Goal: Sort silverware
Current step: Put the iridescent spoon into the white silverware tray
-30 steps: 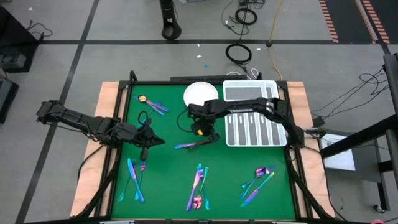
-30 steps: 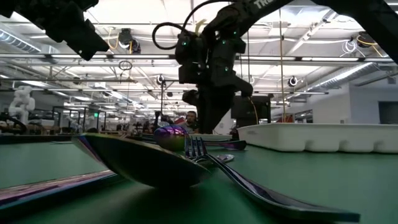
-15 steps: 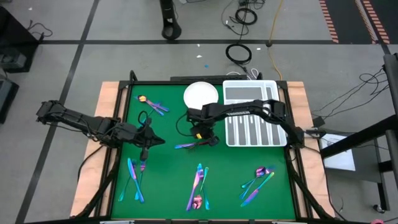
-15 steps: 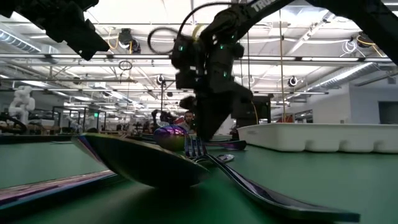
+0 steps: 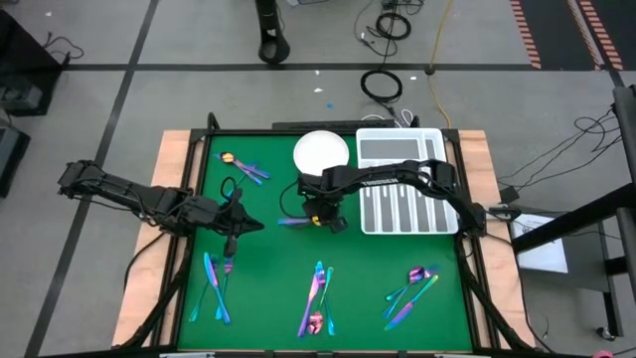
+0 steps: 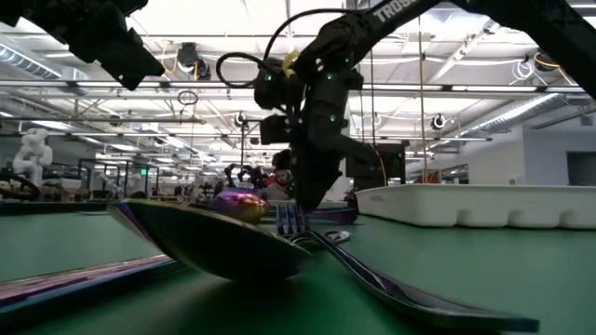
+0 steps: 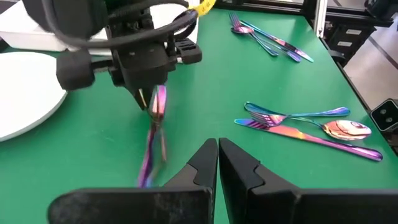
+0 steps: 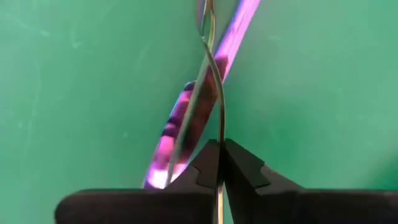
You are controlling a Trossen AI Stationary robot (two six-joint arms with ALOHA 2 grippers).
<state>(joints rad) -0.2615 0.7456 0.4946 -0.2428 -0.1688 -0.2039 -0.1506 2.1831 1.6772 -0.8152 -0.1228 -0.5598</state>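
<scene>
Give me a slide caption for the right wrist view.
Right gripper shut on a thin piece of silverware, directly above a second pink-purple piece on the green table.

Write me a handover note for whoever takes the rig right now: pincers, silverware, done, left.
Right pincer: shut on one thin piece of silverware at mid-table, low over the green mat, just left of the white slotted tray. A second piece lies right under it; I cannot tell whether it is pinched too.
Left pincer: shut, empty, waiting over the left side of the mat.
Silverware: loose groups at far left, near left, near centre and near right.
Done: nothing visible in the tray's slots; the white plate is bare.
Left: carry this piece to the tray, then sort all the other groups.
</scene>
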